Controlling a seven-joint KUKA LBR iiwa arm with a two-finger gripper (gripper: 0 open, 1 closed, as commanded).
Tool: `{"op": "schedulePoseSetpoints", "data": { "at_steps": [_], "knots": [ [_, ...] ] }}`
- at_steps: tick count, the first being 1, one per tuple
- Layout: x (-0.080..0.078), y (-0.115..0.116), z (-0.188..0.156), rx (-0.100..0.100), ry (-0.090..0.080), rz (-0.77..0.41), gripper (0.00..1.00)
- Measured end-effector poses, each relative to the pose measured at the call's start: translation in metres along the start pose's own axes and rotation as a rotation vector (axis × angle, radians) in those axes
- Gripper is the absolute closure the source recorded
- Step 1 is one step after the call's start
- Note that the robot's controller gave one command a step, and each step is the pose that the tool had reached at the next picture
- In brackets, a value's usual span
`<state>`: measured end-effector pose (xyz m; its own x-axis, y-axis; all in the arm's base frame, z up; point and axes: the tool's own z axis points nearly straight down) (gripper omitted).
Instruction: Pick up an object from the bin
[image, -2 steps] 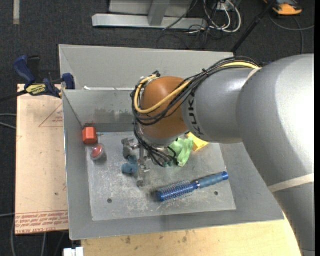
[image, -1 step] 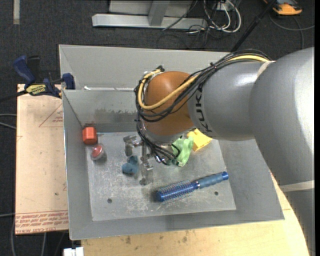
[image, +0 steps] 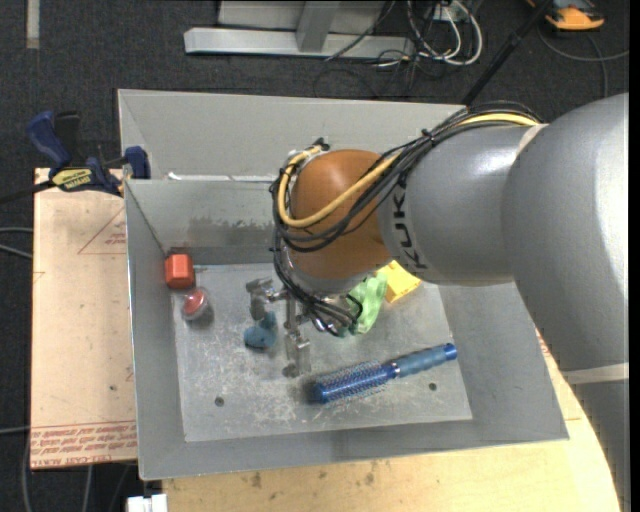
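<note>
Arm: the big grey arm with its orange wrist cover and looped cables comes in from the right and hangs low over the middle of the grey metal bin (image: 440, 405).
Gripper: the gripper (image: 280, 335) is down close to the bin floor, just left of centre.
Jaws: they look spread, with one metal finger (image: 262, 293) to the left and a longer one (image: 296, 345) reaching down towards the floor.
Nearest thing: a small teal-blue rounded plastic lump (image: 262, 336) sits on the floor just below the left finger and just beside the longer one. I can't tell from this angle whether either finger touches it.
Next nearest: a blue plastic hairbrush with a bristled head and a clear blue handle (image: 378, 375) lies slantwise on the floor, just right of and below the gripper, with its bristled end towards the longer finger.
Left side: a small red cube (image: 178, 270) stands against the left wall. Just below it is a little red and grey rounded piece (image: 195, 305), and both are well apart from the gripper.
Under the wrist: a crumpled light green soft thing (image: 371, 300) pokes out beneath the orange cover, and a yellow block (image: 402, 284) touches its right side.
</note>
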<state>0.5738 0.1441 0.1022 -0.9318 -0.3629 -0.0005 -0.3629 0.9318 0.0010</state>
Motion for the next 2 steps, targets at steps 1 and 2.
{"op": "schedulePoseSetpoints", "data": {
  "at_steps": [1,2],
  "knots": [
    [0.0005,-0.0072,0.0343,-0.001,0.002,0.003,0.0],
    [-0.0003,-0.0066,0.0341,-0.003,0.0,0.006,0.0]
  ]
}}
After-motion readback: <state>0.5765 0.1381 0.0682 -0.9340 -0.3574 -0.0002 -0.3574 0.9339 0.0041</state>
